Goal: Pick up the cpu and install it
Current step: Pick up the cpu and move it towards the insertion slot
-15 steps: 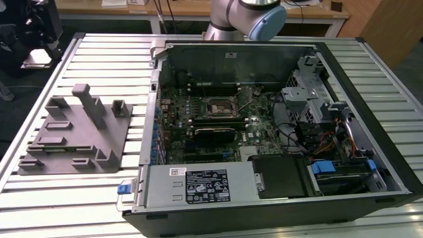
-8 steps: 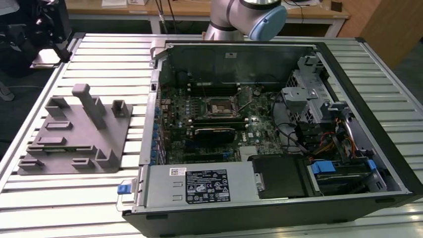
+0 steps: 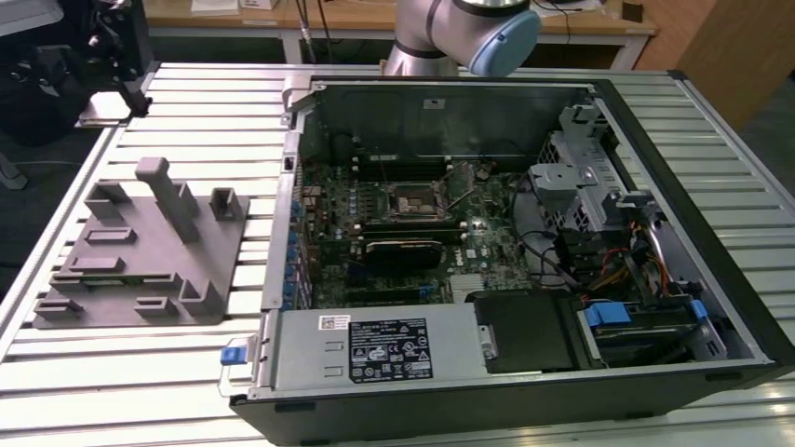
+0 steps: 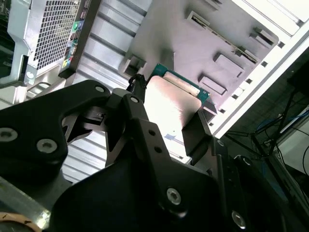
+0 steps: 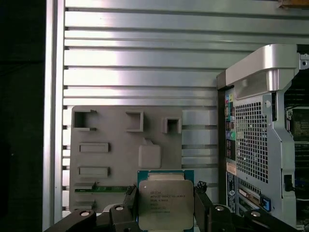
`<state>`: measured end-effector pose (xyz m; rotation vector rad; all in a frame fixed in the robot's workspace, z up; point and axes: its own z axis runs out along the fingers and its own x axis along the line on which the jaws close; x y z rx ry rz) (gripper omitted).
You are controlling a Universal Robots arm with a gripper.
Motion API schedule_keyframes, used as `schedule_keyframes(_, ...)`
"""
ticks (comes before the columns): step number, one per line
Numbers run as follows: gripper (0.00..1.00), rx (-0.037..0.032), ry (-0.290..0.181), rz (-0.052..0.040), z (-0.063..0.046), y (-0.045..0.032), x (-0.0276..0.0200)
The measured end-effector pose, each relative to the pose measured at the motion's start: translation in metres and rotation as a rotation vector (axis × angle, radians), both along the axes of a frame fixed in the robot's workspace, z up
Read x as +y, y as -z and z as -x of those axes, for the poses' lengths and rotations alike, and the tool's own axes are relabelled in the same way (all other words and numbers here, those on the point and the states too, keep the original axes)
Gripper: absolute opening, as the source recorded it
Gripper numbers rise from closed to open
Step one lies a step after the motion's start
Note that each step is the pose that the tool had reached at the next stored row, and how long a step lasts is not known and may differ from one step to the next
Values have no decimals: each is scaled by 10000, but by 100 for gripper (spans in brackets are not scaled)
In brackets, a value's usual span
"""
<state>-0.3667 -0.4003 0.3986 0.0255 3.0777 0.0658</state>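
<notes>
Small flat square cpu [image 5: 165, 205] is in the black two-finger gripper [image 5: 165, 194]; fingers [image 5: 201, 193] are clamped on two opposite edges; the silver-grey metal lid faces the first wrist view, with printed text on it and a green board rim showing around it; lid looks bright and glare-washed in the second wrist view; cpu is seen against one edge of the large grey plastic block [image 5: 111, 130] with slots and posts; whether it touches the block, cannot tell; open black computer case [image 3: 677, 177] sits just beside the block on the slatted aluminium table [image 5: 145, 72].
</notes>
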Motion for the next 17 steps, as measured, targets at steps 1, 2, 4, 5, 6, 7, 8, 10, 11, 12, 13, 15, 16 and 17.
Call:
schedule_keyframes(1,55,0,0,0,-20,0,1)
schedule_keyframes(2,55,0,0,0,-41,0,1)
schedule_keyframes(4,55,0,0,0,-81,0,3)
schedule_keyframes(5,55,2,1,1,-102,-1,4)
schedule_keyframes(6,55,1,0,1,-121,-1,4)
schedule_keyframes(7,55,1,0,1,-143,-1,5)
schedule_keyframes(8,55,0,0,1,-167,0,6)
schedule_keyframes(10,55,1,0,1,-200,-1,9)
schedule_keyframes(11,55,0,0,0,-218,0,10)
schedule_keyframes(12,55,1,-1,1,-237,-1,12)
schedule_keyframes(13,55,1,0,1,-253,-1,14)
schedule_keyframes(15,55,2,0,1,-285,-1,17)
schedule_keyframes(16,55,1,0,1,-302,-1,19)
schedule_keyframes(17,55,1,0,1,-319,-1,20)
